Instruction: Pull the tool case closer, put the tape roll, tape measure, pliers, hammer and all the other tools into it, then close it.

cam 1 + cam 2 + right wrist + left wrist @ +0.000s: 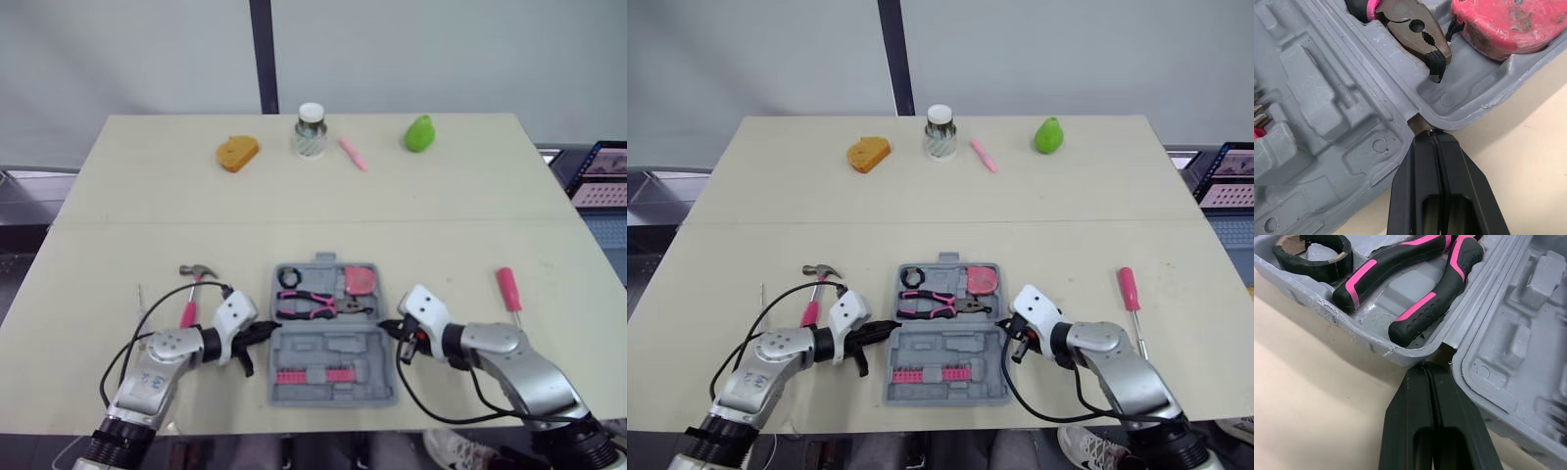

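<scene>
Tool case (333, 350) touches left claw (265, 331), right claw (385, 325).

One tool case (333, 345), one pliers (309, 305), one tape roll (290, 278), one tape measure (360, 280). One hammer (191, 299), one screwdriver (508, 290), one jar (311, 131).

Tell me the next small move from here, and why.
Probably back the left claw off the tool case, open it and reach for the hammer. The case sits close between the arms with tape roll, pliers and tape measure inside, while hammer and screwdriver lie outside. The right claw is shut at the hinge too.
</scene>
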`<state>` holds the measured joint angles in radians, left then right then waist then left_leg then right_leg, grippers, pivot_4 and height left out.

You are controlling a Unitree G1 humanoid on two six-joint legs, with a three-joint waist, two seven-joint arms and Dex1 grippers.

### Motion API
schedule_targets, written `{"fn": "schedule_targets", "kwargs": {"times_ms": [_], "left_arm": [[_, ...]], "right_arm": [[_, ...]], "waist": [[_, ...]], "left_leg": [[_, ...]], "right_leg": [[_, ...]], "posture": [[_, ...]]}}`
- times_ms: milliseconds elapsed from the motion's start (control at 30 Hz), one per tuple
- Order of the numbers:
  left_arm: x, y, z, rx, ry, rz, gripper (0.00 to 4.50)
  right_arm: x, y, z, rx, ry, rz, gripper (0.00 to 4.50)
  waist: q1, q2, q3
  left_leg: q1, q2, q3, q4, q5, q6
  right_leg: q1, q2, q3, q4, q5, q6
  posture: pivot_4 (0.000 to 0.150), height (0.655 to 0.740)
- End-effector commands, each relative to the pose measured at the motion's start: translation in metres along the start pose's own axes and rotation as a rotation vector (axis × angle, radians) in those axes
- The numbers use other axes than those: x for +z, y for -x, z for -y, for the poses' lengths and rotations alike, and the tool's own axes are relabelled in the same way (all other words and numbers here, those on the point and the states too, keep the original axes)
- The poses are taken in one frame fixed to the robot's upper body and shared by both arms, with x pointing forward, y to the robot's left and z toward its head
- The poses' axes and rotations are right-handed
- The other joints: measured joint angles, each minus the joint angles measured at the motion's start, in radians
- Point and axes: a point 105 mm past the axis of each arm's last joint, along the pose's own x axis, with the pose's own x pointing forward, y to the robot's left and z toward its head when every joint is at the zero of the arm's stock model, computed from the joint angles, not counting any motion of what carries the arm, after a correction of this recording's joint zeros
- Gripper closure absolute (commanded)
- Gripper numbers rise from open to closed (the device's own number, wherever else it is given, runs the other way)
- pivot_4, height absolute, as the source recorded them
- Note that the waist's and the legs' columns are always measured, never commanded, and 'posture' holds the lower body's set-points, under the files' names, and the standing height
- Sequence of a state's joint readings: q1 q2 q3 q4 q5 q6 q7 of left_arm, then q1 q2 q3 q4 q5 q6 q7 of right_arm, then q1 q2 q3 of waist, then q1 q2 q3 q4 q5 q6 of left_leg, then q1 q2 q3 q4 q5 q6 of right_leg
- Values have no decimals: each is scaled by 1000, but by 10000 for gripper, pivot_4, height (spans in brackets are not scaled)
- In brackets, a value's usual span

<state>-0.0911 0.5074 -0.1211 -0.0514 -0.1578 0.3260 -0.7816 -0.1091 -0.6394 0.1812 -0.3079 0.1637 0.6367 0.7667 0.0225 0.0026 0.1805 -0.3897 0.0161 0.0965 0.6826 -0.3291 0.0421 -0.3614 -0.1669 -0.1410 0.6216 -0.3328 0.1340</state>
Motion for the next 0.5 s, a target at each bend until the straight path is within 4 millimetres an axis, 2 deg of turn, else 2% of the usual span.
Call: {"fn": "schedule_targets", "kwargs": {"times_ms": [33,500], "left_arm": [[13,-3,2,-16,-32,49,44411],[-6,7,4,-11,-17,-20,44411]], "right_arm": [[13,-1,-5,23,25,51,45000],[4,8,-1,1,17,28,45000]], "waist": [[0,0,0],[0,0,0]], "left_leg": [[0,0,0,0,0,0],[0,0,0,0,0,0]], "right_leg": [[0,0,0,0,0,0],[0,0,0,0,0,0]], "posture": [[1500,6950],[1500,6950]]}}
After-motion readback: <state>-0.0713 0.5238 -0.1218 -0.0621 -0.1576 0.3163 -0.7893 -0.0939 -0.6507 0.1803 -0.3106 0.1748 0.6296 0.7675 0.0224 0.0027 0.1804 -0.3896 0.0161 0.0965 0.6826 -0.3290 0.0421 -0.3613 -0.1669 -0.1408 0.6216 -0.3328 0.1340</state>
